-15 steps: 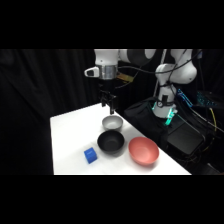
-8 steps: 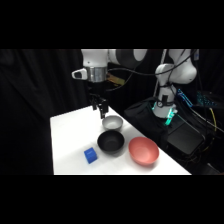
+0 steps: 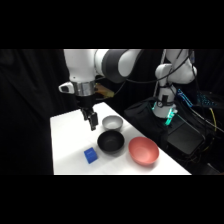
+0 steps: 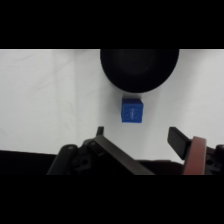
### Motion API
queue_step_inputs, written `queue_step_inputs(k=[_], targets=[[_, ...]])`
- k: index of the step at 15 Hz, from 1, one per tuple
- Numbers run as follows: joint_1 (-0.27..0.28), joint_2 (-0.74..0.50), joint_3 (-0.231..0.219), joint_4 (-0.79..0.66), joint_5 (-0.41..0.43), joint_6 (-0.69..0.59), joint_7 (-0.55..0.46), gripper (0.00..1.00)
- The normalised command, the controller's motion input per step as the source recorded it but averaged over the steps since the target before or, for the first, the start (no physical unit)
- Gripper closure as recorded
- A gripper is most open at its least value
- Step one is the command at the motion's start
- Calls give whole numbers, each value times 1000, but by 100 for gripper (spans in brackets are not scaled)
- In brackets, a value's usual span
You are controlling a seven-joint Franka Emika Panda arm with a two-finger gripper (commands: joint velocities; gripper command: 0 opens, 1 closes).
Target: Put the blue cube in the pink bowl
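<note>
1. Side view: the gripper [image 3: 92, 121] hangs in the middle-left of the frame, above the white table [image 3: 70, 135], just left of the grey bowl [image 3: 112, 122] and up-left of the black bowl [image 3: 110, 142].
2. Wrist view: the gripper [image 4: 137, 136] has its fingers spread wide apart, nothing between them, not touching anything. One fingertip [image 4: 100, 132] sits lower-left of centre, the other lower-right.
3. The blue cube [image 4: 133, 109] is dead centre in the wrist view, just below the black bowl [image 4: 139, 69], up-frame of the gap between the fingers.
4. In the side view the blue cube [image 3: 90, 155] sits on the table at lower-left, just beside the black bowl.
5. The pink bowl [image 3: 143, 151] is right of the black bowl, lower-centre, and it looks empty.
</note>
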Motion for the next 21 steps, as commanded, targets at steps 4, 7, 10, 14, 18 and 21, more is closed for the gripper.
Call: queue_step_inputs(k=[4, 7, 10, 14, 18, 21], targets=[[34, 333, -47, 318, 23, 134, 80, 0], [42, 300, -26, 251, 76, 141, 73, 0], [29, 267, 16, 215, 150, 127, 30, 0], [32, 240, 13, 199, 125, 131, 21, 0], [32, 250, -16, 224, 88, 124, 29, 0], [23, 244, 7, 237, 113, 92, 10, 0]])
